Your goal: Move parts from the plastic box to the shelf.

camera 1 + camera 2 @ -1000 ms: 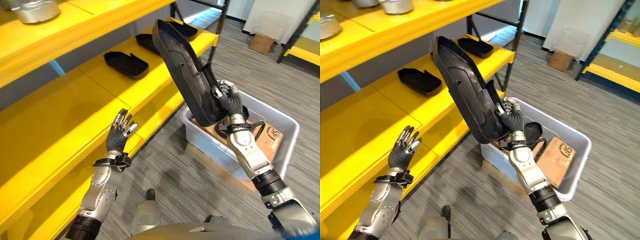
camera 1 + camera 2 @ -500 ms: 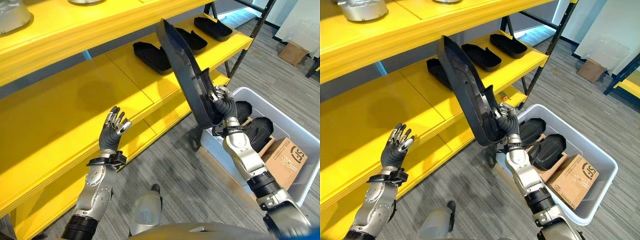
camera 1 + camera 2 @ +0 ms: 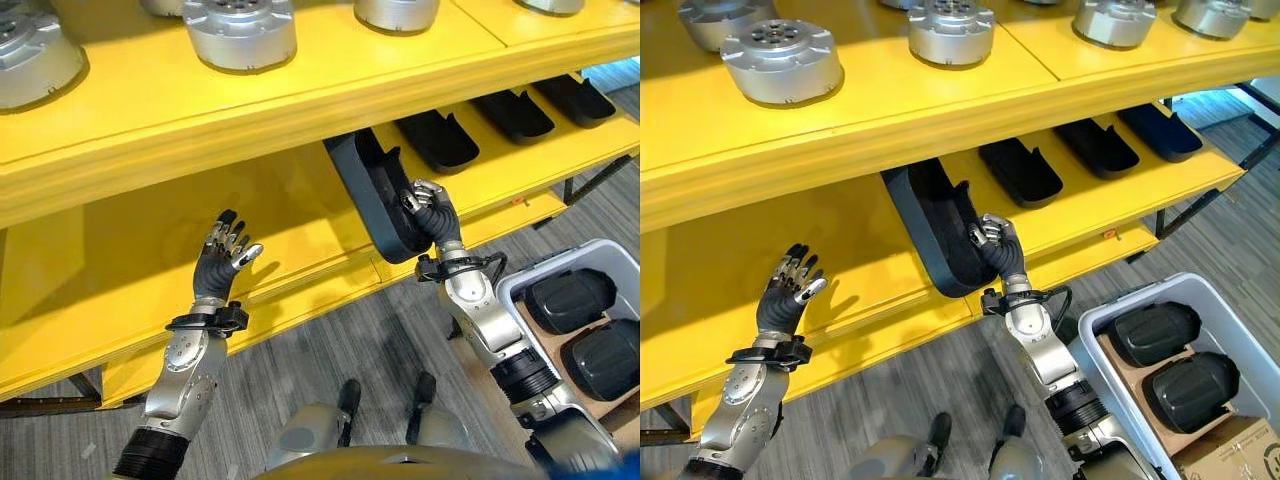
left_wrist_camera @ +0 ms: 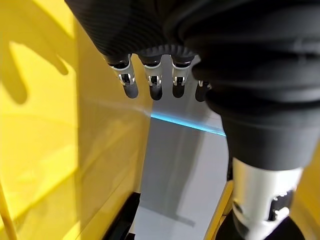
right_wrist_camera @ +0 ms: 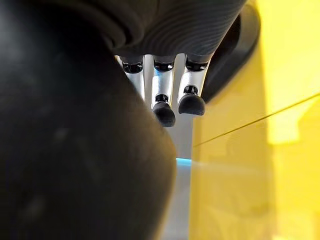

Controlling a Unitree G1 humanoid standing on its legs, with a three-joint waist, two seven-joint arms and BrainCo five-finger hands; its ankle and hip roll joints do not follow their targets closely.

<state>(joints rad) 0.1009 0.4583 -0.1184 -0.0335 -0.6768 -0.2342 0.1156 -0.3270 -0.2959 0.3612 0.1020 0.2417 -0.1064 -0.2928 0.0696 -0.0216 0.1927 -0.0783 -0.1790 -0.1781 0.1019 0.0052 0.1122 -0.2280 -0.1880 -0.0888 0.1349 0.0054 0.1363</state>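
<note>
- Black part [image 3: 375,195]: long moulded shell, held by right hand [image 3: 432,212], fingers curled round its near edge. Its far end is already under the upper shelf board [image 3: 300,95] and over the middle shelf [image 3: 300,215]; it stands tilted on edge, not lying flat. Can't tell whether its far end touches the shelf surface.
- Progress: three similar black parts [image 3: 1020,170] lie flat on the middle shelf, to the right of the held one. Judged: those are placed; this one is mid-placement.
- Left to do: plastic box [image 3: 1110,315] on the floor at near right holds at least two more dark parts [image 3: 1155,333]; cardboard [image 3: 1240,450] shows in its near corner. Judged: task approx. half done, several trips remaining.
- Upper shelf carries round silver metal parts [image 3: 240,30]; not part of this job as far as seen.
- Right arm: comes in from lower right, forearm raised steeply, wrist bent toward the shelf, hand at the shelf's front edge.
- Left hand [image 3: 222,262]: raised, palm toward the shelf, fingers spread and straight, holding nothing; well apart from the black part, to its left, in front of a bare stretch of the middle shelf.
- Next, judged: lower and lay the part flat, then release; watch clearance under the upper board.
</note>
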